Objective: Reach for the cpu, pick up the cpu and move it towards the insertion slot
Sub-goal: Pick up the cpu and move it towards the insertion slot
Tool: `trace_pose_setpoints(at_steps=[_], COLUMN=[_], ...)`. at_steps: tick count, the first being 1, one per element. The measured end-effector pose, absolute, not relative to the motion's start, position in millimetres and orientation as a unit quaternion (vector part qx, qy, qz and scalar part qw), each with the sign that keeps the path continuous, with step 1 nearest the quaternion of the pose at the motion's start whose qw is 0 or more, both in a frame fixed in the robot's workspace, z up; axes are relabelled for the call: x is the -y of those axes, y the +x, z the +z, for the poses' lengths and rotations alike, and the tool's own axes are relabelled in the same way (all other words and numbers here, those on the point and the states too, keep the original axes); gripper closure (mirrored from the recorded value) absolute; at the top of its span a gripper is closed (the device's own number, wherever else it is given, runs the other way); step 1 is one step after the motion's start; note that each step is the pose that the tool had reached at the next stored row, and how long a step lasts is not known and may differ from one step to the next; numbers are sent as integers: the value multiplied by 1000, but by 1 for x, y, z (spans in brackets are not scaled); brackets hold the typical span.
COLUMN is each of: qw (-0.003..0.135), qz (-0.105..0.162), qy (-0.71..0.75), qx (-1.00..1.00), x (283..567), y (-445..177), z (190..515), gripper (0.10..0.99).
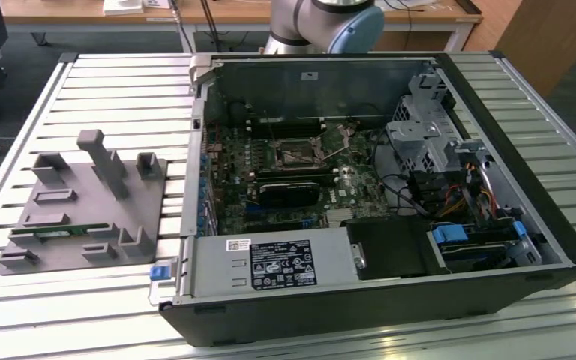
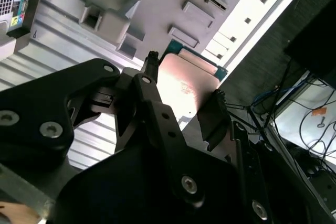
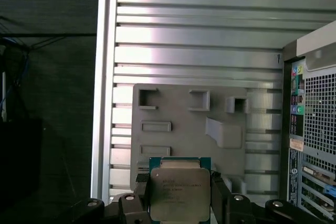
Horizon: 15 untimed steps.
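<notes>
1. Your surface point(image 1: 98, 82) is a bench of pale metal slats. Wooden desks point(image 1: 58, 12) run along the top of the exterior view, and the arm's base point(image 1: 323, 22) stands at upper centre.
2. An open computer case point(image 1: 368, 307) takes up the centre and the exterior view's right. A grey holder tray point(image 1: 78, 202) lies on the slats toward the exterior view's left.
3. Inside the case, the insertion slot point(image 1: 296, 155) is a dark square with a shiny frame, just above a black heatsink point(image 1: 288, 193) in the frame.
4. Your cpu point(image 3: 180, 192) is a flat square chip with a matt silver top and a green rim.
5. The claw point(image 3: 180, 205) clamps the cpu by two opposite edges, over the tray in both wrist views.
6. The cpu is square, so it has no long axis. Its silver face is turned to the first wrist camera.
</notes>
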<state>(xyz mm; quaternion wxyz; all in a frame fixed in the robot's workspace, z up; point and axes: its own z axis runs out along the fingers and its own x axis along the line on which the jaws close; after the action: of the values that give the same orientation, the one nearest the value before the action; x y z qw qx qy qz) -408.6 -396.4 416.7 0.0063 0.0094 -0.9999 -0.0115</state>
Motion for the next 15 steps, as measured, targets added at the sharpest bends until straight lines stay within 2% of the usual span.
trace_pose_setpoints(at_steps=[15], qw=[6], qz=[-12], qy=[9], qx=[1000], x=[396], y=[-379], z=[417], gripper=[541])
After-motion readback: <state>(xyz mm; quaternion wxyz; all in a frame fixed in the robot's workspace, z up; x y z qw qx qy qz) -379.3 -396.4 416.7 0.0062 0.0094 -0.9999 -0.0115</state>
